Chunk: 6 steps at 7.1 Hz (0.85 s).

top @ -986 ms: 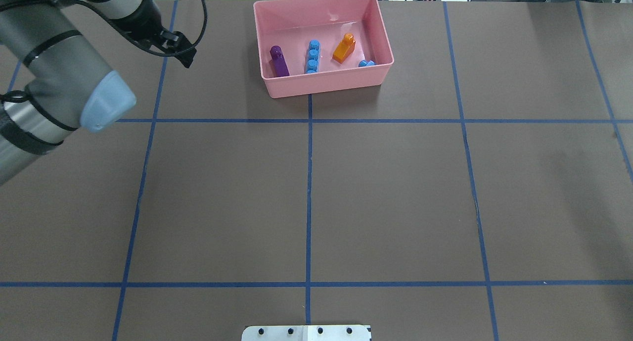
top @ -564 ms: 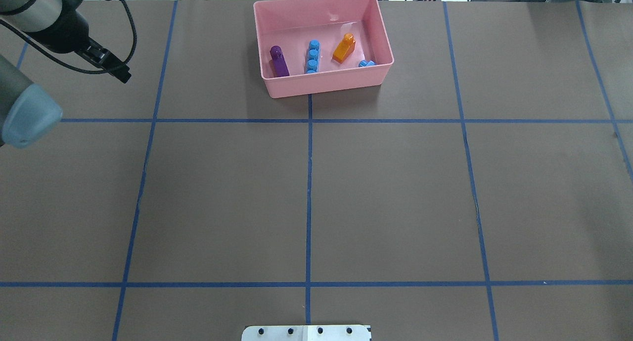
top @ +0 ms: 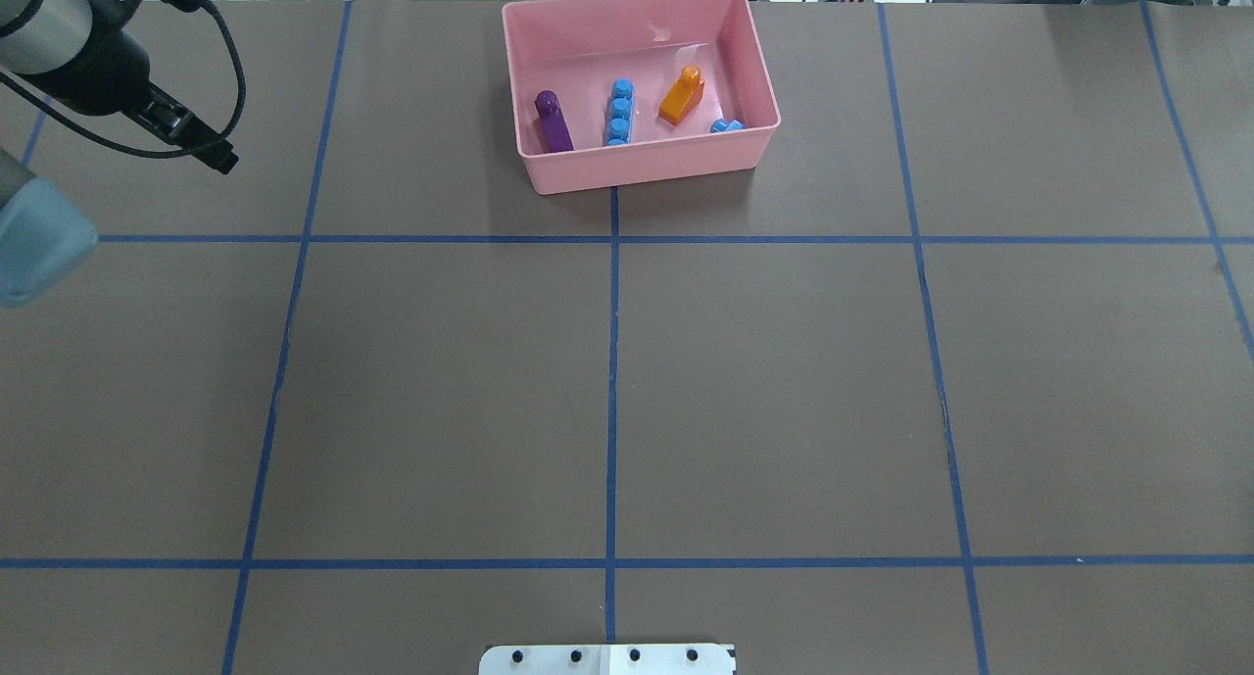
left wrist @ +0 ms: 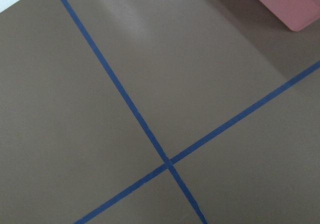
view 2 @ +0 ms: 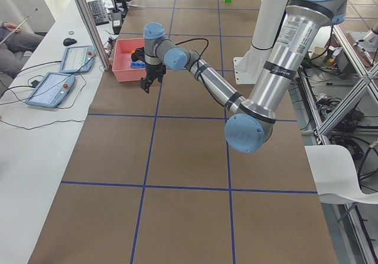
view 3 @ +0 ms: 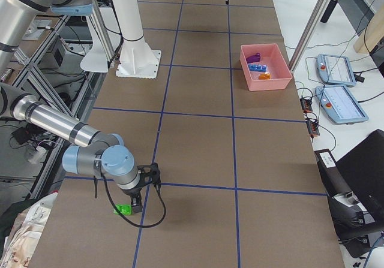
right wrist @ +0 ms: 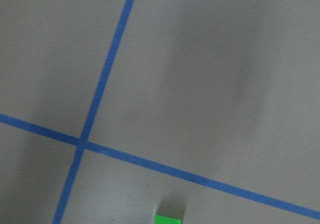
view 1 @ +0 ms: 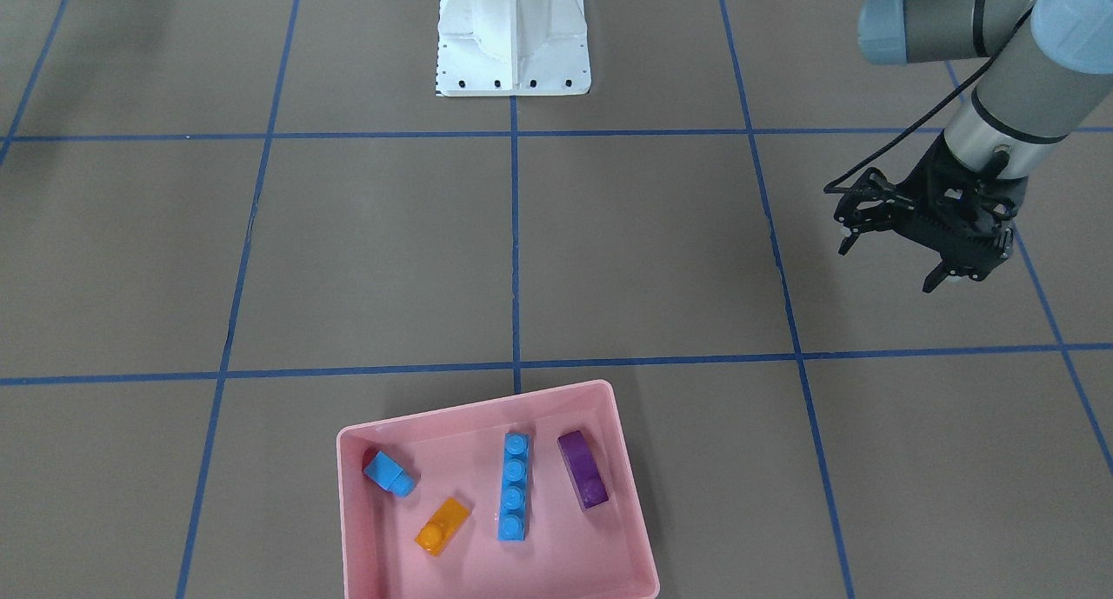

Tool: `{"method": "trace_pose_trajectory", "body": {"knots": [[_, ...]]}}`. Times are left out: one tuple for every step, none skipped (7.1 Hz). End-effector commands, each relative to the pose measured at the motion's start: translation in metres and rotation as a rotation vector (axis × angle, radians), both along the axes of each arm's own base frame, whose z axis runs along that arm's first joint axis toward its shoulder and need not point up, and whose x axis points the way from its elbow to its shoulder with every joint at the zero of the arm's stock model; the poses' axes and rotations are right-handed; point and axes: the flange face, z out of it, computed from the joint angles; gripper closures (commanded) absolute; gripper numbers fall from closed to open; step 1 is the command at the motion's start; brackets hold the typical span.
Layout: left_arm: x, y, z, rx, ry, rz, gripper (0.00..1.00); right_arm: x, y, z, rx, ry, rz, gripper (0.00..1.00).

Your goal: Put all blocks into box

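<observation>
The pink box [top: 647, 170] stands at the far middle of the table and also shows in the front-facing view [view 1: 474, 403]. In it lie the purple block [top: 554, 121], the long light-blue block [top: 619, 114], the orange block [top: 682, 95] and the small light-blue block [top: 726, 125]. The green block [view 3: 124, 208] lies on the table far from the box, and its edge shows in the right wrist view [right wrist: 167, 219]. My left gripper [view 1: 891, 264] is open and empty, above the table well to the side of the box. My right gripper [view 3: 144, 187] is just beside the green block; it is open.
The white robot base [view 1: 513, 34] stands at the near middle edge. Blue tape lines [top: 612, 381] divide the brown table top. Tablets [view 3: 342, 103] and cables lie beyond the table's far edge behind the box.
My left arm has swung further left, away from the box, with its gripper empty. The four blocks in the box have not moved.
</observation>
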Motion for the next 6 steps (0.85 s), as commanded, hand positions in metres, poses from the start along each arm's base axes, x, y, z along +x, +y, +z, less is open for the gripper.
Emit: {"method": "trace_pose_trajectory", "body": {"knots": [[0.001, 0.0, -0.005, 0.015, 0.01, -0.002, 0.0, -0.004, 0.053, 0.054, 0.013, 0.001, 0.084, 0.03], [0.0, 0.002, -0.009, 0.023, 0.016, -0.003, 0.01, -0.005, 0.06, 0.061, -0.018, -0.001, 0.099, 0.03], [-0.002, 0.005, -0.012, 0.027, 0.02, -0.006, 0.0, -0.006, 0.065, 0.068, -0.046, -0.009, 0.11, 0.03], [-0.003, 0.007, -0.016, 0.022, 0.029, -0.016, 0.0, -0.007, 0.067, 0.071, -0.055, -0.01, 0.103, 0.02], [-0.002, 0.007, -0.016, 0.022, 0.029, -0.015, 0.0, -0.009, 0.065, 0.07, -0.064, -0.014, 0.097, 0.02], [-0.001, 0.007, -0.017, 0.023, 0.03, -0.013, 0.0, -0.014, 0.058, 0.069, -0.098, -0.017, 0.101, 0.02]]}}
